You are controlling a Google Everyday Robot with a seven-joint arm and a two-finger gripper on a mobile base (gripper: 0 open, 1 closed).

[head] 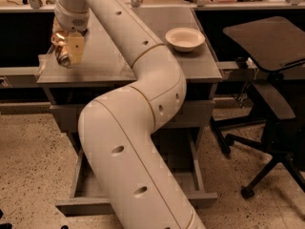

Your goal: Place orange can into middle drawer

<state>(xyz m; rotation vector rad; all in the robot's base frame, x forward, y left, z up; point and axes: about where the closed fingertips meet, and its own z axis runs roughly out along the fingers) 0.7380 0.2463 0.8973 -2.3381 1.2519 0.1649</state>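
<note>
My gripper (66,56) hangs over the front left corner of the grey cabinet's top (107,63). It is shut on the orange can (59,50), a shiny orange-gold can held between the tan fingers (76,48), just above the surface. The middle drawer (90,187) is the lowest tray in view and stands pulled open near the floor, below and to the right of the gripper. My arm crosses in front of most of it. Its handle is hidden.
A white bowl (185,38) sits at the right side of the cabinet top. A dark office chair (267,75) stands close to the cabinet's right side. A shut grey drawer front (200,113) is above the open tray. The floor is speckled.
</note>
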